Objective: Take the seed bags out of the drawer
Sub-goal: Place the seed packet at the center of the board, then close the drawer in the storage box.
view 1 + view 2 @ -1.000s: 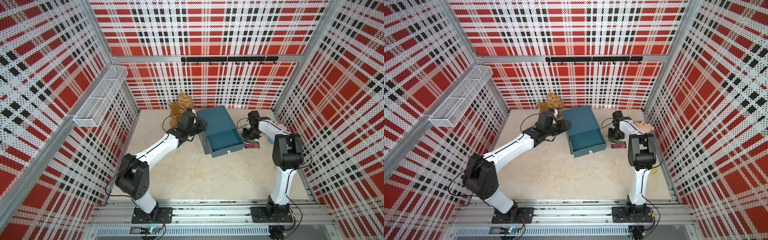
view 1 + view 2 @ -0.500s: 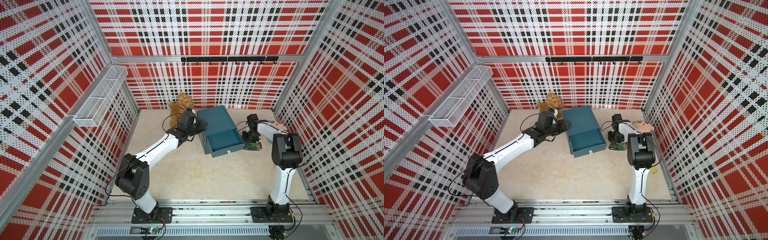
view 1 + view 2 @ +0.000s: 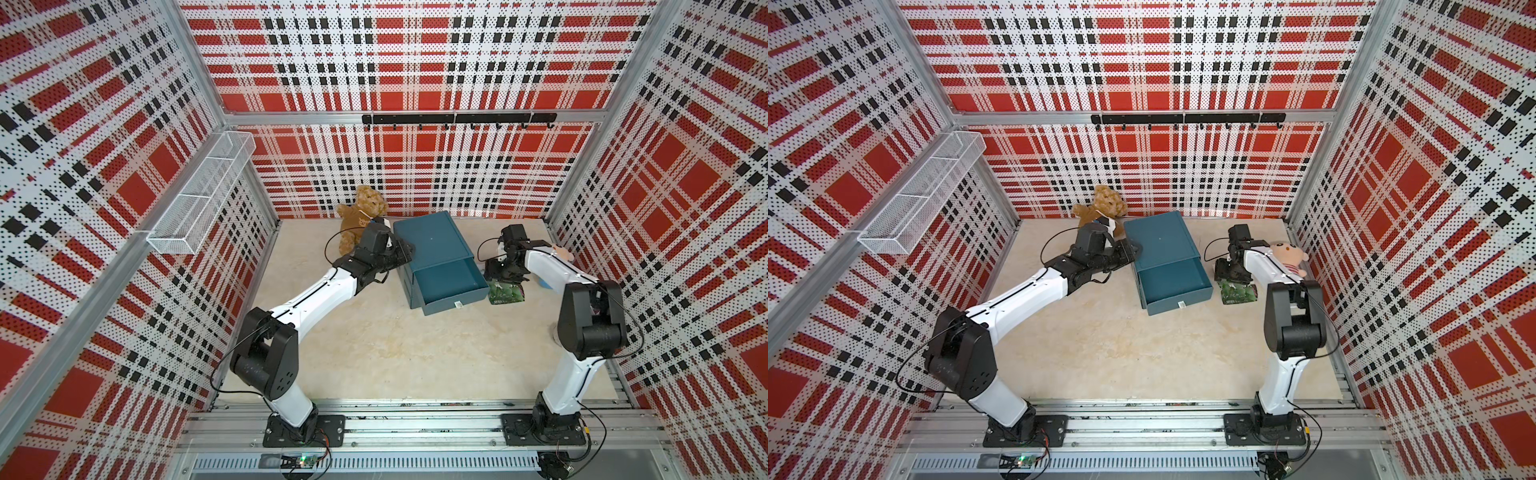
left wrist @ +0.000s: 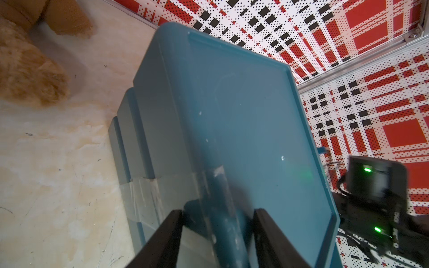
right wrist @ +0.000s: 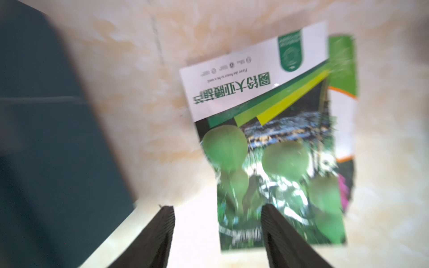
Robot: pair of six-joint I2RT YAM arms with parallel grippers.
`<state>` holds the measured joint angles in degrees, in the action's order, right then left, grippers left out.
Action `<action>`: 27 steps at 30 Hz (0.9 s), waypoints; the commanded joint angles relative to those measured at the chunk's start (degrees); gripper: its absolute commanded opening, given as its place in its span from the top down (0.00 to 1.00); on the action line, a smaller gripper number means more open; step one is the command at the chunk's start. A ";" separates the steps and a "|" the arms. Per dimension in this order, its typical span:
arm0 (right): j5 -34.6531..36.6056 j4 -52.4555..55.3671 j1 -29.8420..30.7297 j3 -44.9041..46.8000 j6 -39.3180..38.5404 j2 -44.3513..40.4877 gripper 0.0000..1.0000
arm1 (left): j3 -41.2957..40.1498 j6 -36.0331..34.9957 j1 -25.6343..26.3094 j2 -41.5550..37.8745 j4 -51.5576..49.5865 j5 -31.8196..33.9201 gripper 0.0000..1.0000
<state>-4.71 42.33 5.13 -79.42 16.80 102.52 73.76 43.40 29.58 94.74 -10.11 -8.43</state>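
"Looking for the seed bags point(image 3: 506, 294): where are they?"
"Stacked on the surface point(image 3: 374, 345), just beside the open drawer's point(image 3: 455, 305) right wall, directly under the right tool point(image 5: 218, 208). Its jaws stand apart, empty."
"Long axis?"
"Roughly parallel to that wall, running ahead of the fingertips. The right arm is much nearer."
"The left tool point(image 4: 217, 211)?"
"Clamped on a corner edge of the box point(image 4: 243, 116). The drawer looks empty to me."
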 commanded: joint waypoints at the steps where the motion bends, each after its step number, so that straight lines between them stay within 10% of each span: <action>1: -1.86 0.51 0.06 3.63 3.35 -9.50 0.30 | -2.40 -0.86 -0.04 2.52 -10.19 -0.01 0.47; 5: -3.62 0.35 0.06 11.80 6.60 -21.41 0.36 | -2.36 -0.78 0.08 2.29 -10.18 0.03 0.47; 13: -12.47 -2.95 3.59 28.89 13.16 -47.39 0.99 | -2.64 -0.60 0.74 2.47 -10.19 0.15 0.47; 27: -16.73 -12.68 14.99 33.29 19.35 -48.84 1.00 | -1.77 -1.03 1.30 3.51 -10.19 -0.39 0.47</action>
<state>-21.10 33.50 19.51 -45.10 35.16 52.38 73.78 43.44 29.71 94.76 -10.11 -8.29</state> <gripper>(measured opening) 0.060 0.532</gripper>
